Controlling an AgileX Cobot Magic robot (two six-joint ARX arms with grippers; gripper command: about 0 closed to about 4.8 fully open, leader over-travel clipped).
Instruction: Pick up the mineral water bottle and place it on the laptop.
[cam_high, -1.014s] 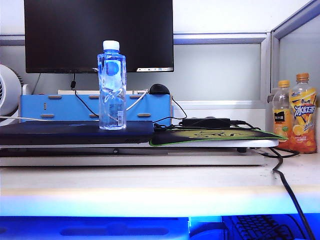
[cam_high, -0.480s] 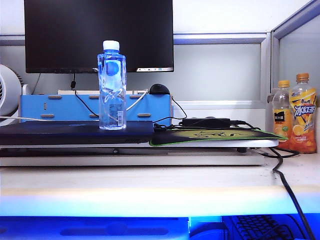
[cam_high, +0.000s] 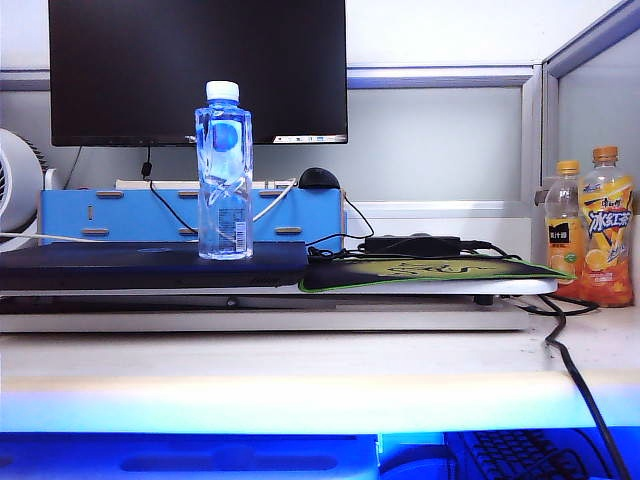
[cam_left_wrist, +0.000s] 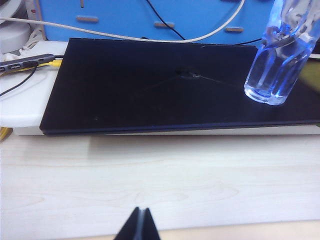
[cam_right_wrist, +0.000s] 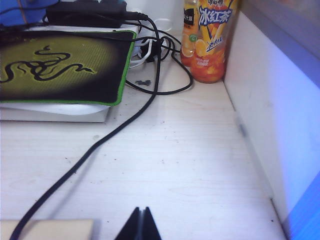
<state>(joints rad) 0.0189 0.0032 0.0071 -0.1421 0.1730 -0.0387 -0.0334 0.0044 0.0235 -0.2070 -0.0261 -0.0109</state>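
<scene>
The mineral water bottle (cam_high: 224, 170), clear with a white cap and a blue round mark, stands upright on the laptop (cam_high: 150, 266), a flat dark slab. The left wrist view shows the bottle's base (cam_left_wrist: 276, 70) resting near one corner of the laptop lid (cam_left_wrist: 150, 85). My left gripper (cam_left_wrist: 140, 210) is shut and empty, hovering over the pale table well short of the laptop's front edge. My right gripper (cam_right_wrist: 141, 210) is shut and empty too, above bare table near the side wall. Neither gripper shows in the exterior view.
Two orange juice bottles (cam_high: 590, 240) (cam_right_wrist: 210, 40) stand by the right partition. A green-and-black mouse pad (cam_right_wrist: 55, 65) lies right of the laptop, with black cables (cam_right_wrist: 100, 145) trailing across the table. A blue slotted box (cam_high: 190, 215) and black monitor (cam_high: 200, 70) sit behind.
</scene>
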